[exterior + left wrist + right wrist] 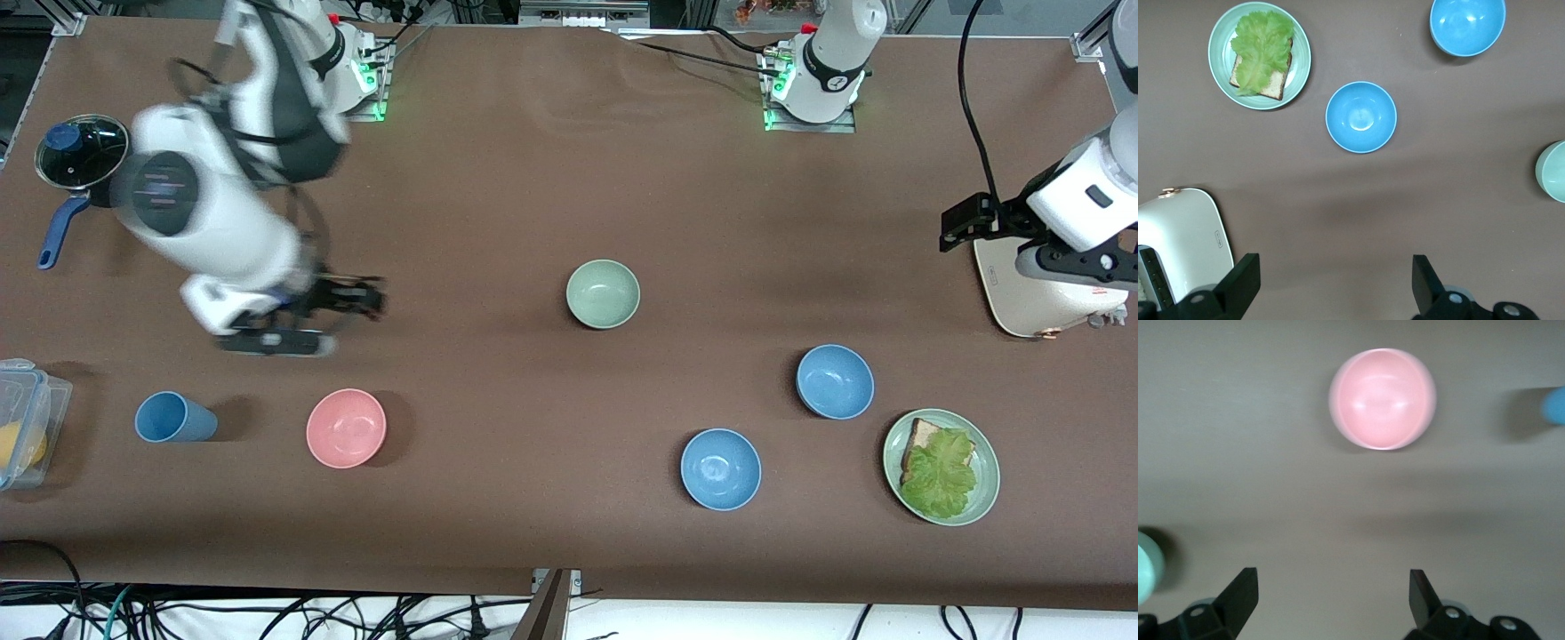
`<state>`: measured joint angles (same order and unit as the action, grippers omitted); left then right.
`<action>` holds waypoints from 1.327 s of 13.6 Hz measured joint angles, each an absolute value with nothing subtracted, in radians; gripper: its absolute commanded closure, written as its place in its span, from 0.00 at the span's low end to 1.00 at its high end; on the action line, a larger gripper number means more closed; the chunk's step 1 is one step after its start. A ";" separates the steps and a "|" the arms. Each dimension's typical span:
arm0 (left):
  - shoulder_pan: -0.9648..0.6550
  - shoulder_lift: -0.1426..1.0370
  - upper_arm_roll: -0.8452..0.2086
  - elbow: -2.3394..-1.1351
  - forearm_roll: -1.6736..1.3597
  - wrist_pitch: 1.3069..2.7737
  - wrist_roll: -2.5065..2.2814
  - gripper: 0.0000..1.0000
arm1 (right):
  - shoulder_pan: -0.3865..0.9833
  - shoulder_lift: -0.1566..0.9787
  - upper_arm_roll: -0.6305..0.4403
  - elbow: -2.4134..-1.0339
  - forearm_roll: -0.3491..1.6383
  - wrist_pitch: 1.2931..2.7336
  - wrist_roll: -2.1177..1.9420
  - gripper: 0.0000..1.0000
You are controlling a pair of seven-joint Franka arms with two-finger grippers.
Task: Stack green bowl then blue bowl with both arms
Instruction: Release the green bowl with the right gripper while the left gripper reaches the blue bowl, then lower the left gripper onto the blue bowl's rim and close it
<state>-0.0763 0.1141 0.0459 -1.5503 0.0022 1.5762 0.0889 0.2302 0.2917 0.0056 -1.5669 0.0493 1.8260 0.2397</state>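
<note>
Bright, even overhead light fills the front view; the brown table (533,178) shows no glare. Short soft shadows lie beside the pink bowl (346,428) and the blue cup (174,418), cast toward the left arm's end. The right arm (213,222) and its gripper (378,299) are smeared by motion blur — the right wrist view is soft throughout, the pink bowl's rim doubled. The left wrist view is crisp; small highlights gleam inside a blue bowl (1361,117).
</note>
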 measured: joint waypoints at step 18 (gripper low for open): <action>-0.085 0.496 0.043 -1.491 -0.088 1.819 0.134 0.00 | 0.164 0.120 -0.154 -1.533 0.048 1.548 0.005 0.00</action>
